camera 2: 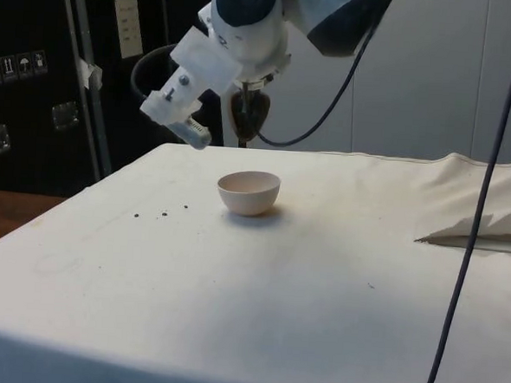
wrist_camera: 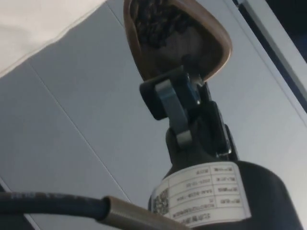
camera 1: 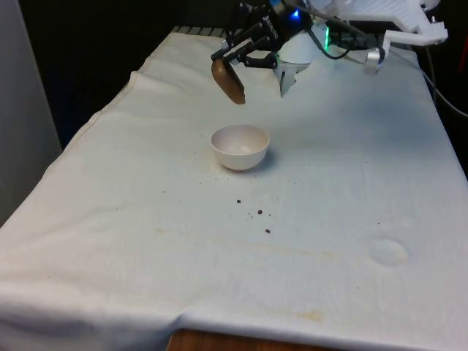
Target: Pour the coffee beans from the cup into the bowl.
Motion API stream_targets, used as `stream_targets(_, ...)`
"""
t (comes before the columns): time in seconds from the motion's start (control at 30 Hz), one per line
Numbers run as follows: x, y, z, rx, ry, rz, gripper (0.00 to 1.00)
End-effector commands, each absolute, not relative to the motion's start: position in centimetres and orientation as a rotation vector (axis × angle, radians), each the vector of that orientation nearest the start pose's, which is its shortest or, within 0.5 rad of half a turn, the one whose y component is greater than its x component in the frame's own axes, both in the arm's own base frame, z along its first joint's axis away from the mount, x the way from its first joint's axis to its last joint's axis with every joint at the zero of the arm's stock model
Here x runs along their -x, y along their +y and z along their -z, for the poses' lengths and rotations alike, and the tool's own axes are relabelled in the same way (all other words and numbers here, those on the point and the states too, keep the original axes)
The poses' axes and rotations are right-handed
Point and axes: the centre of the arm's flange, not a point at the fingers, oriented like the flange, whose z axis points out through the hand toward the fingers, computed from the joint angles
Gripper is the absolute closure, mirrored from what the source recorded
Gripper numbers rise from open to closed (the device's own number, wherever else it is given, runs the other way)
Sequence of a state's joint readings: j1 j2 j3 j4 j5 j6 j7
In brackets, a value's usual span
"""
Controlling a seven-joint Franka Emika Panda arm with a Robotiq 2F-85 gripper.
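Jaws: gripper (camera 1: 245, 57) pinched the brown cup (camera 1: 228, 80) by its rim.
Cup to bowl: tilted, upper centre of the front view, above and just behind the bowl (camera 1: 240, 147).

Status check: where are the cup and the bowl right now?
Gripper shut on brown cup, tilted above white bowl. Beans in cup. Stray beans on cloth; nothing blocking.
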State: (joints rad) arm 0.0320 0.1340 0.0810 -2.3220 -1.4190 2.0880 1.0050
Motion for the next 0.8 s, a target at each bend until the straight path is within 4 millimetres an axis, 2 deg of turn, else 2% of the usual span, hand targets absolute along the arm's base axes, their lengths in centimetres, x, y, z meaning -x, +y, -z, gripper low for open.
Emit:
stream_targets(0.0,-50.8,1.3,-28.5,-2.061,0.139,-0.363,1.0)
stream_targets(0.33,-50.4,2.8,-28.5,-1.98,0.127,-0.369,1.0)
stream_targets(0.77,-50.3,3.2,-27.8,-1.91,0.116,-0.38,1.0)
